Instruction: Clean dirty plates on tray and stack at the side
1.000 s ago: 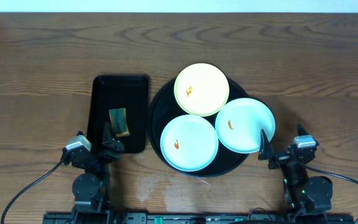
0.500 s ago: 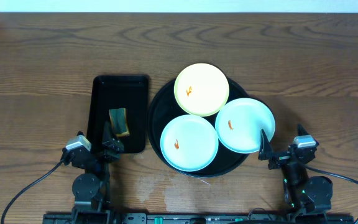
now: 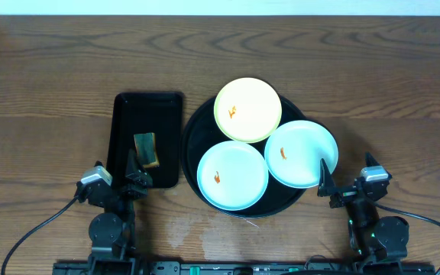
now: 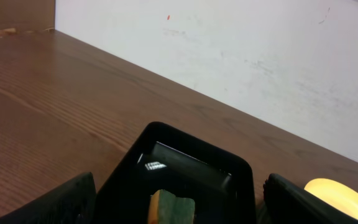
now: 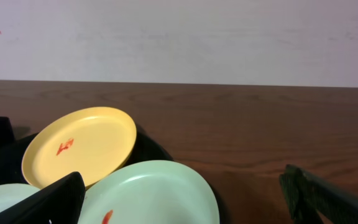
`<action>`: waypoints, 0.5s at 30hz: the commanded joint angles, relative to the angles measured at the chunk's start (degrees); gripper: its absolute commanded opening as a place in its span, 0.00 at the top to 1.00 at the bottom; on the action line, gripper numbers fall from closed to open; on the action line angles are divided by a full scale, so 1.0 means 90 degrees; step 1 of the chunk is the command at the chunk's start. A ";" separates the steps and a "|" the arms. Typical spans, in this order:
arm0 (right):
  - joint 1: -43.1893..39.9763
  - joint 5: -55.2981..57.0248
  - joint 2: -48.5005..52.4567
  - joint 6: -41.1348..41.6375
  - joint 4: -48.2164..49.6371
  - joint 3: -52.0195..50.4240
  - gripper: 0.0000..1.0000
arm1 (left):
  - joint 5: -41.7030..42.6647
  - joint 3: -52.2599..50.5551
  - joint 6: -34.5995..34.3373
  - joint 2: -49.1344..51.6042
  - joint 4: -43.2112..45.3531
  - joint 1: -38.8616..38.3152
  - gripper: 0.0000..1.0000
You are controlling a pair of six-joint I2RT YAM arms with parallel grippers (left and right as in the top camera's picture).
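"On the wooden table, centre frame, what is the reader looking at?"

"Three small round plates on the round black tray, which is glossy, raised at the rim and far wider than any one of them. The yellow plate sits at the far side, tilted, its edge lapping over the tray's rim. The front mint plate lies nearest my base. The right mint plate overhangs the rim on my right. Each carries a small orange smear off centre (bright against the pale glaze)."

"Do the plates touch one another?"

"They crowd rim to rim. Whether they actually touch I cannot tell."

"And your pincers?"

"Both stand spread wide, holding nothing. My left pincer sits at the near end of the rectangular black tray, where a green-and-yellow sponge lies just ahead of the fingers. My right pincer is well above the right mint plate's near edge. A white wall closes the table's far side."
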 commanded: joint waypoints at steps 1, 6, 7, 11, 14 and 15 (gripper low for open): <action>-0.0061 0.0044 -0.0022 0.0041 -0.0027 -0.0010 0.01 | -0.0061 -0.0095 0.0036 0.0012 -0.0277 0.0039 0.13; -0.0061 0.0044 -0.0022 0.0041 -0.0027 -0.0010 0.01 | -0.0061 -0.0095 0.0036 0.0012 -0.0277 0.0039 0.13; -0.0061 0.0044 -0.0022 0.0041 -0.0029 -0.0010 0.01 | -0.0061 -0.0095 0.0036 0.0012 -0.0277 0.0039 0.13; -0.0061 0.0044 -0.0022 0.0041 -0.0027 -0.0010 0.01 | -0.0061 -0.0095 0.0036 0.0012 -0.0277 0.0039 0.13; -0.0061 0.0044 -0.0022 0.0041 -0.0027 -0.0010 0.01 | -0.0061 -0.0095 0.0029 0.0012 -0.0270 0.0039 0.12; -0.0061 0.0044 -0.0022 0.0041 -0.0027 -0.0010 0.01 | -0.0058 -0.0095 0.0012 0.0010 -0.0226 0.0039 0.13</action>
